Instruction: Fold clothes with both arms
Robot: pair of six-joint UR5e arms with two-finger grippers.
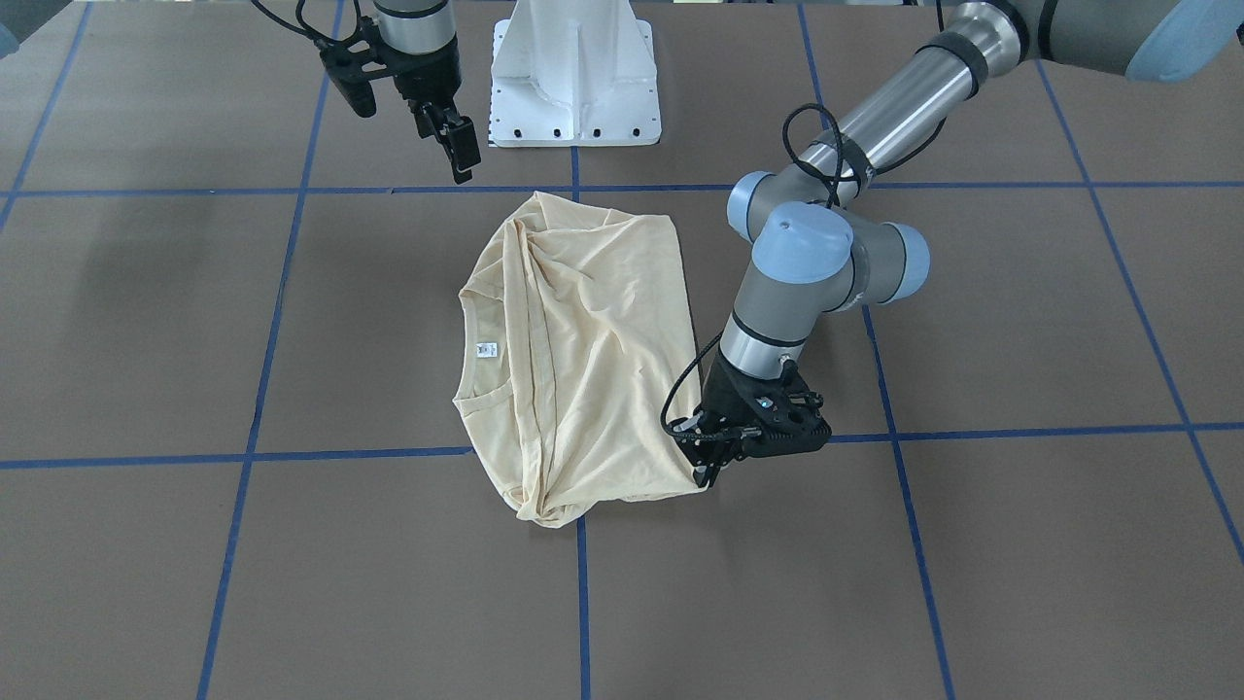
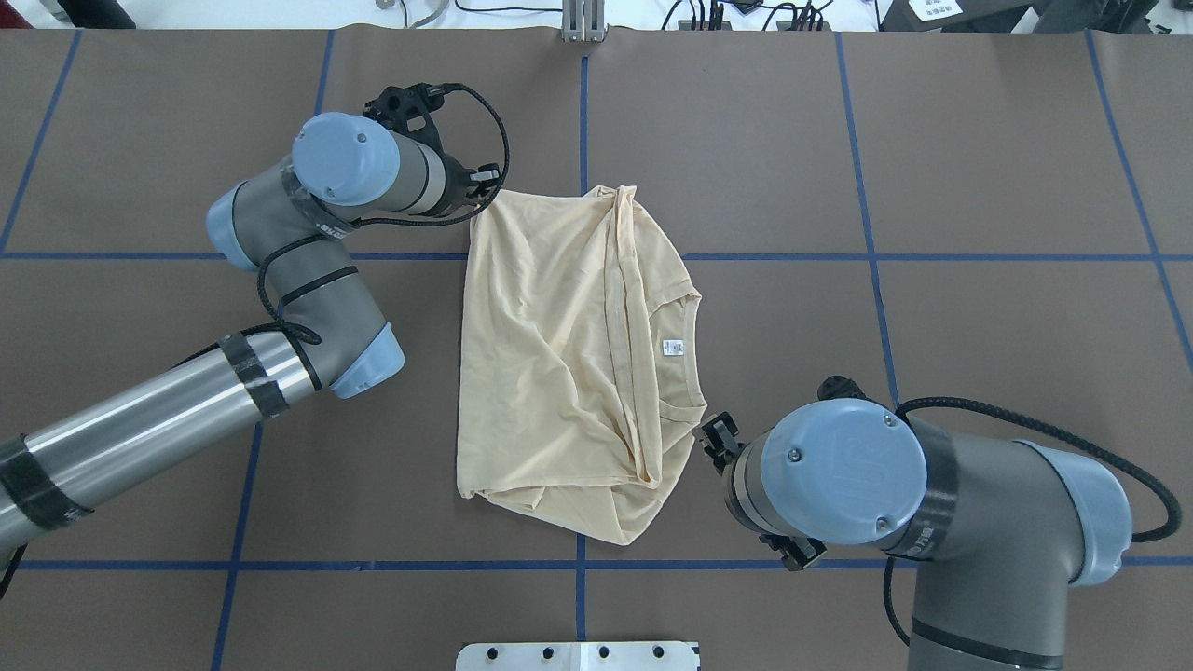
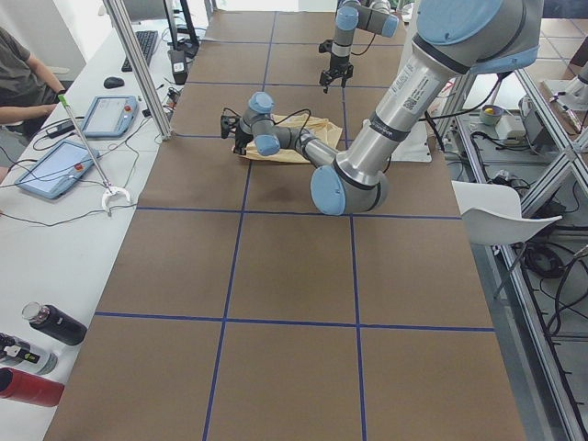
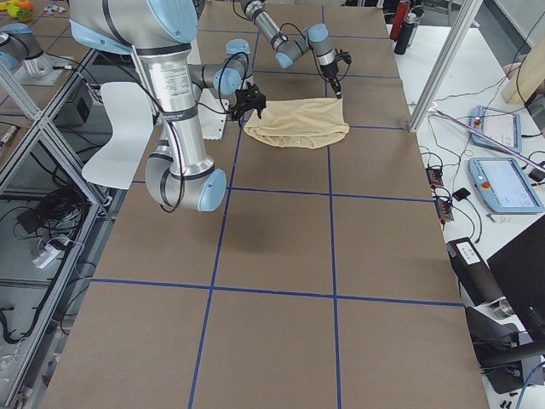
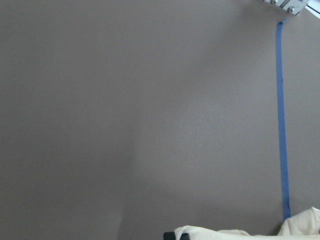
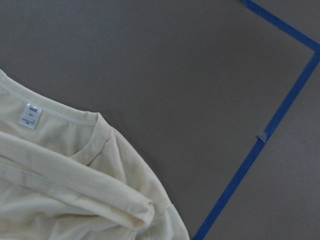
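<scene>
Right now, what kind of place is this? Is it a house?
Probably a robot lab, not a house. A left arm and a right arm work at a table gridded with blue tape, and control tablets with cables lie on a desk beside it.

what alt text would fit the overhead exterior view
A pale yellow shirt lies folded on the brown table, neck label showing. The left gripper is at its far left corner; the right gripper is just off its near right edge.
</scene>
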